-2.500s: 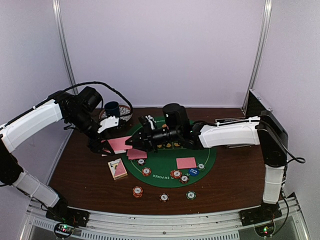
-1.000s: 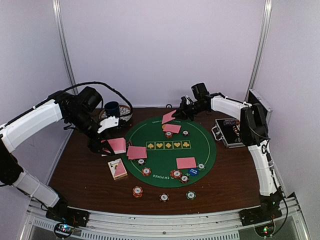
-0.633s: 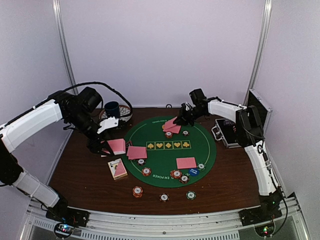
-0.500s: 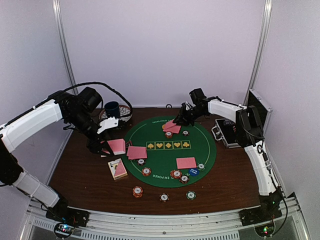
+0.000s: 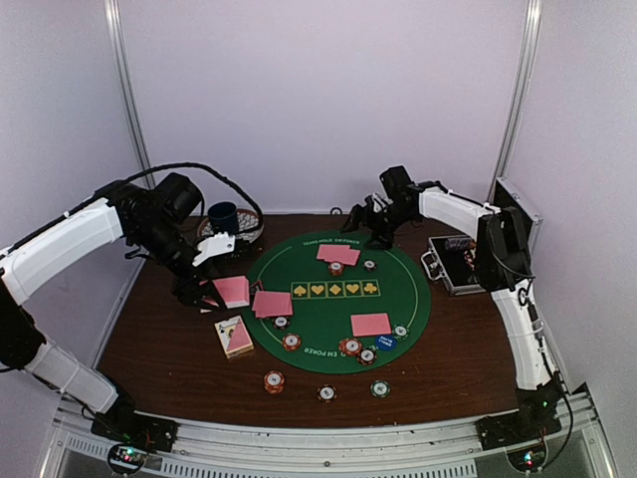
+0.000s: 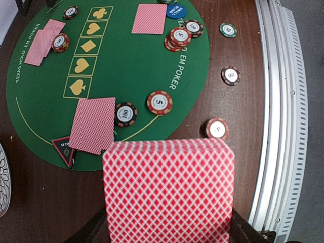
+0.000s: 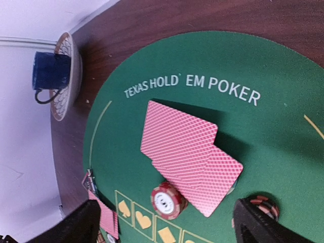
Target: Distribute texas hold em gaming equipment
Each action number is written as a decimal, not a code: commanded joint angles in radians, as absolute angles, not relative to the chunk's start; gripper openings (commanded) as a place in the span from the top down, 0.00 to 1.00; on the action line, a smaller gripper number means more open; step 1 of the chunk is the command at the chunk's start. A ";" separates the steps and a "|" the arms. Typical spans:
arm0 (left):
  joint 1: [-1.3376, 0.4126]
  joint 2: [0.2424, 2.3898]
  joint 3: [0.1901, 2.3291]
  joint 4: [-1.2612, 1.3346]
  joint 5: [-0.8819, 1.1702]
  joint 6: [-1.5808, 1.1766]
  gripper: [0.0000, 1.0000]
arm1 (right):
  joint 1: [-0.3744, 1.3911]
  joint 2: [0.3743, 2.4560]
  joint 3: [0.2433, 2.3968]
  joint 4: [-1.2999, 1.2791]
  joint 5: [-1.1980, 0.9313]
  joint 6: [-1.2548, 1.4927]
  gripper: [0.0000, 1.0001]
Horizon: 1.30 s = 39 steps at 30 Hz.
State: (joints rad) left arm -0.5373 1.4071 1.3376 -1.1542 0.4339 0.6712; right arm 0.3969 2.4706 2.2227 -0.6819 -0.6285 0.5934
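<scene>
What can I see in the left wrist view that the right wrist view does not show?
Only the left wrist view: the card deck in the left gripper, the blue button and three chips on the bare wood. Only the right wrist view: the dark blue cup. Both: the green mat, and the two overlapping cards with a chip on their edge.

Left arm (image 5: 62, 242) is showing white moulded shell links joined by black cylindrical joints. A black cable (image 5: 204, 171) is looping above its wrist housing. Right arm (image 5: 456, 211) is carrying the same white shells and black joints. Black base blocks (image 5: 127, 436) are showing small green and red lights. Left gripper (image 6: 169, 234) and right gripper (image 7: 169, 225) are showing matte black fingers.
</scene>
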 commanded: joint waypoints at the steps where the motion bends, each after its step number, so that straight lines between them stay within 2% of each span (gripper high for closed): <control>1: -0.534 1.376 1.365 -1.149 0.454 0.680 1.00 | 0.411 2.305 2.195 -0.701 -0.589 0.549 0.01; 8: -0.534 1.378 1.376 -1.149 0.450 0.679 1.00 | 0.475 2.143 2.046 -0.702 -0.561 0.545 0.01; 11: -0.534 1.377 1.380 -1.147 0.448 0.678 1.00 | 0.530 2.042 1.892 -0.642 -0.552 0.576 0.01; 16: -0.534 1.377 1.385 -1.148 0.453 0.675 1.00 | 0.648 1.827 1.522 -0.382 -0.476 0.739 0.00; 18: -0.534 1.377 1.386 -1.149 0.458 0.671 1.00 | 0.696 1.781 1.459 -0.344 -0.474 0.768 0.01; 23: -0.534 1.381 1.389 -1.148 0.467 0.663 1.00 | 0.803 1.747 1.421 -0.346 -0.480 0.815 0.00; 30: -0.534 1.381 1.393 -1.148 0.471 0.659 1.00 | 0.875 1.724 1.207 0.044 -0.506 1.056 0.01; 34: -0.534 1.378 1.391 -1.148 0.468 0.659 1.00 | 0.924 1.783 1.285 0.032 -0.479 1.054 0.01; 39: -0.534 1.375 1.388 -1.142 0.469 0.659 1.00 | 0.960 1.846 1.315 0.144 -0.497 1.122 0.05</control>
State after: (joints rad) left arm -0.5373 1.4002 1.3579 -1.1542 0.4416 0.6636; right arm 0.9298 1.8053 1.2751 0.0013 -0.4988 1.0485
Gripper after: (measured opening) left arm 0.660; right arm 0.968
